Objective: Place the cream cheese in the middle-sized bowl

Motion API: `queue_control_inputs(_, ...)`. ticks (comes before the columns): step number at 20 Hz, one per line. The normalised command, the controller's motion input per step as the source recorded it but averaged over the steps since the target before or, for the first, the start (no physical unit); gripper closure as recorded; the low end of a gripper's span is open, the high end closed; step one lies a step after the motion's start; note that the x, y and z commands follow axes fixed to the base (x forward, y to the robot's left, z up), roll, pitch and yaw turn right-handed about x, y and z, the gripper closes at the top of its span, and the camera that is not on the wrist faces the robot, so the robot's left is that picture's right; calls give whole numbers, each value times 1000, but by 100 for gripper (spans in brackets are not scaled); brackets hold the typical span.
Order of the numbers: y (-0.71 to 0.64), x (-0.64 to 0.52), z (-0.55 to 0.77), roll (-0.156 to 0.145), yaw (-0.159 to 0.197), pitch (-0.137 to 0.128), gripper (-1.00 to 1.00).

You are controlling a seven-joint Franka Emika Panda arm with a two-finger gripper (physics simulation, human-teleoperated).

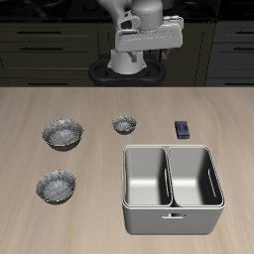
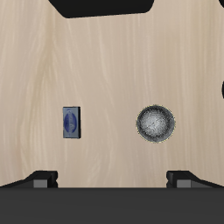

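Bench [image 1: 99, 109]: pale wood grain, matt, smooth. Cream cheese [image 1: 183, 129], out in front of the tool: dark blue-black box, paper-like label, slight sheen. Smallest bowl [image 1: 124, 124] beside it: shiny crinkled metal. Middle-sized bowl [image 1: 56, 186] and largest bowl [image 1: 62, 133]: same faceted silvery metal, glossy. Double bin [image 1: 173, 189]: brushed grey metal, smooth, satin.

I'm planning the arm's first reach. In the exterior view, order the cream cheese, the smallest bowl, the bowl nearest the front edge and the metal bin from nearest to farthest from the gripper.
1-2. Smallest bowl and cream cheese, both just ahead of the gripper: too close to call.
3. Metal bin, toward the front edge.
4. Front bowl, far front corner.
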Motion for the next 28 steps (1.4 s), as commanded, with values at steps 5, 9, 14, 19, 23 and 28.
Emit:
queue_control_inputs(5, 371, 31, 33, 25, -18, -19, -100)
queue_control_inputs(9, 356, 112, 33, 31, -39, -8, -100)
queue_control_inputs(14, 297, 110, -52, -25, 5, -34, -100)
queue_control_inputs(19, 110, 137, -189, -11, 0, 17, -100)
queue_control_inputs(23, 31, 54, -143, -79, 28, -92, -100)
queue_control_inputs(28, 81, 22, -313, -8, -11, 1, -100)
